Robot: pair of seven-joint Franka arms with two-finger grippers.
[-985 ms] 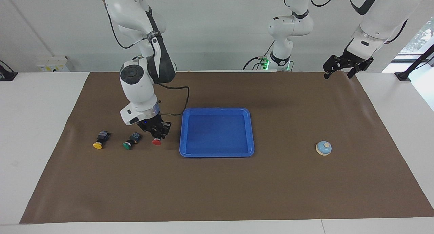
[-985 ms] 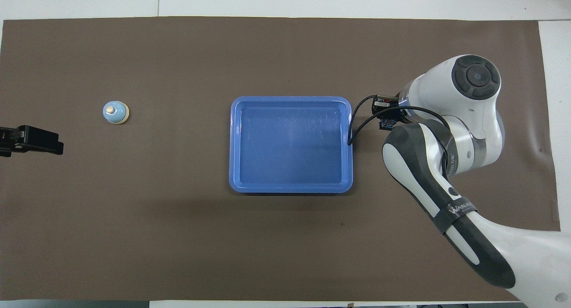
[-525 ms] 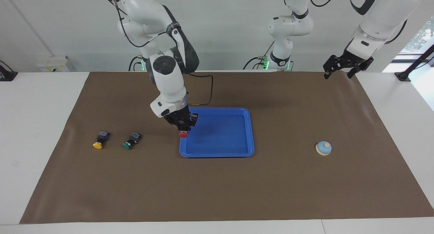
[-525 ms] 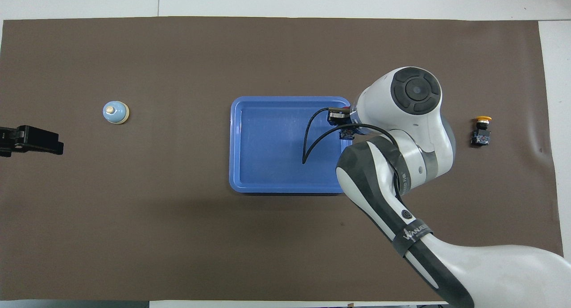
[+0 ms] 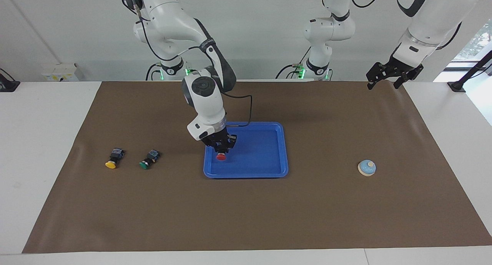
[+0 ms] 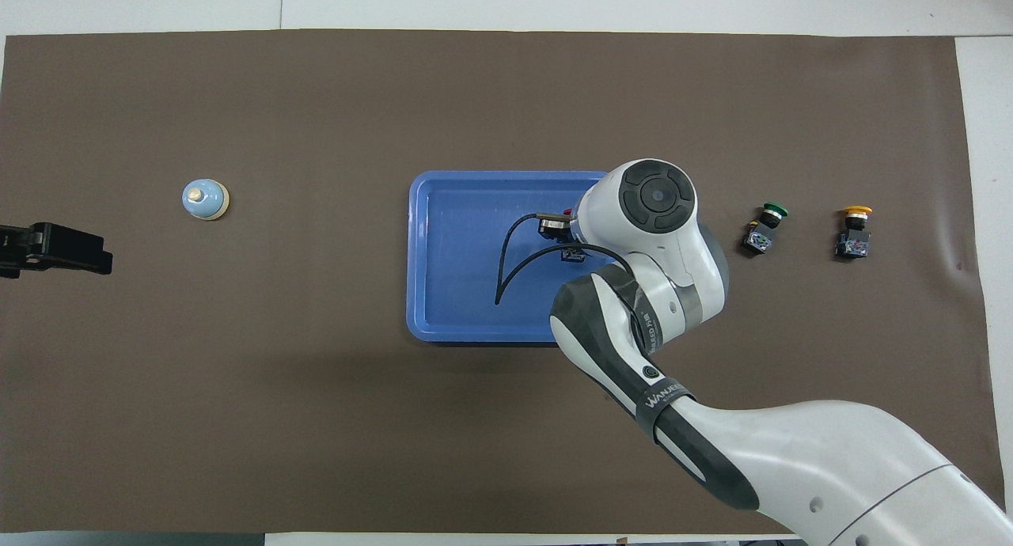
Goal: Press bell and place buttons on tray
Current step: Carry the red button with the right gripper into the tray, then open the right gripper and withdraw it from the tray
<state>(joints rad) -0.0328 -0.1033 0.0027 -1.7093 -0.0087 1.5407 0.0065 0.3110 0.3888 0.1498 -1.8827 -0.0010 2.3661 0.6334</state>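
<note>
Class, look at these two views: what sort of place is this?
Probably a robotics lab: two white arms mounted at a white table, a brown mat marking a work area, and a third arm standing by the wall.

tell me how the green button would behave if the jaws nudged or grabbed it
The green button lies on its side on the brown mat, so a nudge would probably pivot or roll it on its round cap. Its blocky black body looks rigid, so a grip there should hold without crushing. It looks small and likely light, like the red button the right gripper holds over the tray.
</note>
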